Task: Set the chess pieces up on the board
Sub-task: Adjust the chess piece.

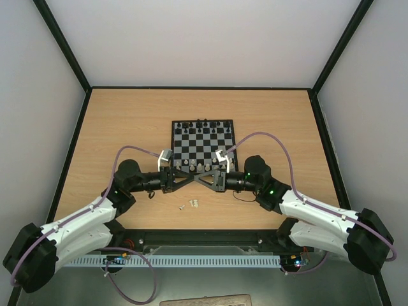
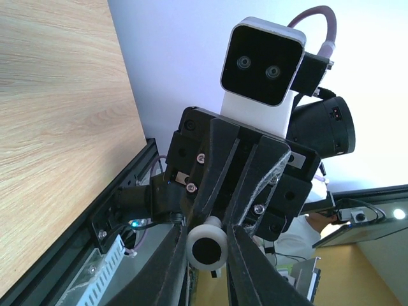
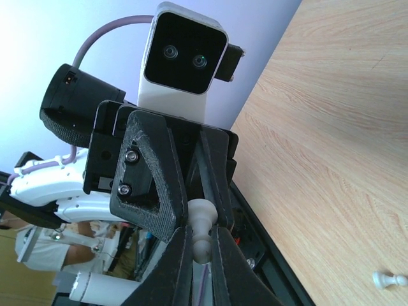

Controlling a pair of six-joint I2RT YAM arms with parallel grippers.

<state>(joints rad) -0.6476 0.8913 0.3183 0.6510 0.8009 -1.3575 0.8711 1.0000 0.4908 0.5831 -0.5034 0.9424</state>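
My two grippers meet tip to tip just above the near edge of the board (image 1: 173,137). Both are shut on one white pawn. In the left wrist view its round base (image 2: 207,245) sits between my left gripper's (image 2: 208,256) fingers. In the right wrist view my right gripper (image 3: 201,247) pinches its head and neck (image 3: 203,231). From above, the left gripper (image 1: 193,179) and right gripper (image 1: 205,180) hide the pawn. A few white pieces (image 1: 191,167) stand on the board's near row. Black pieces (image 1: 203,125) fill the far rows.
Loose white pieces (image 1: 193,204) lie on the wooden table in front of the board, between the arms. One lies on its side (image 3: 389,279) in the right wrist view. A black rail (image 1: 204,236) runs along the table's near edge.
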